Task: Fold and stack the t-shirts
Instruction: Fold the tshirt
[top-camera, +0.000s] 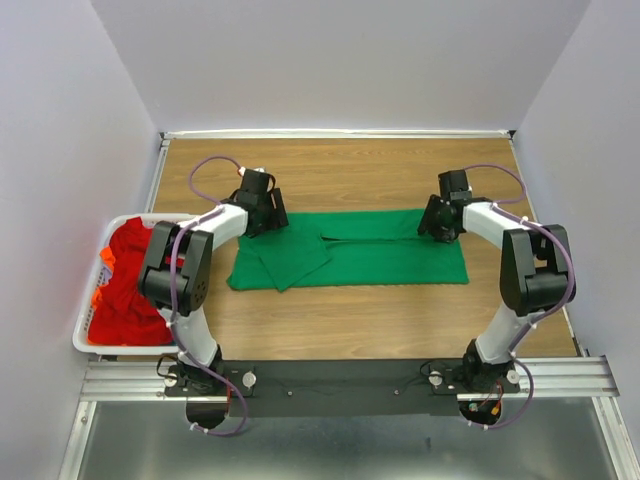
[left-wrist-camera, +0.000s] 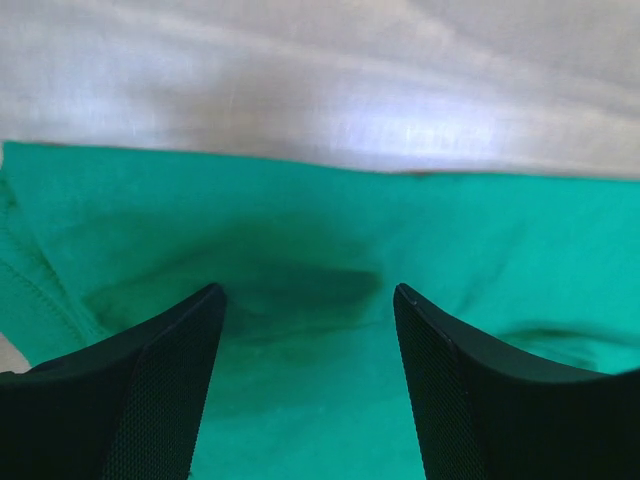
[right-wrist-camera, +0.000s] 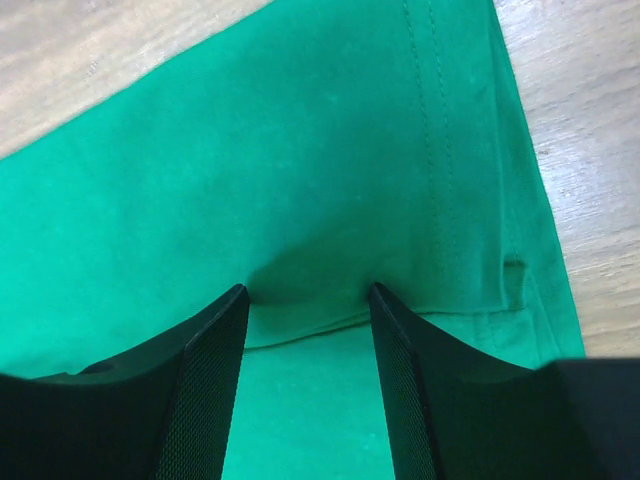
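Top view: green t-shirt (top-camera: 370, 258) spread mid-frame, red t-shirts (top-camera: 125, 280) in basket (top-camera: 88, 330), left edge | left wrist: left gripper (left-wrist-camera: 308, 295) agape on cloth, holding nothing | right wrist: right gripper (right-wrist-camera: 307, 292) half-open, fold perhaps nipped.

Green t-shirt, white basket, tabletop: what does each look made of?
Green t-shirt: soft matte knit cloth, probably cotton jersey; it creases and shows stitched hems. White basket: moulded plastic, judging by its thin slotted walls. Tabletop: smooth surface with wood grain; whether it is solid wood or laminate cannot be told.
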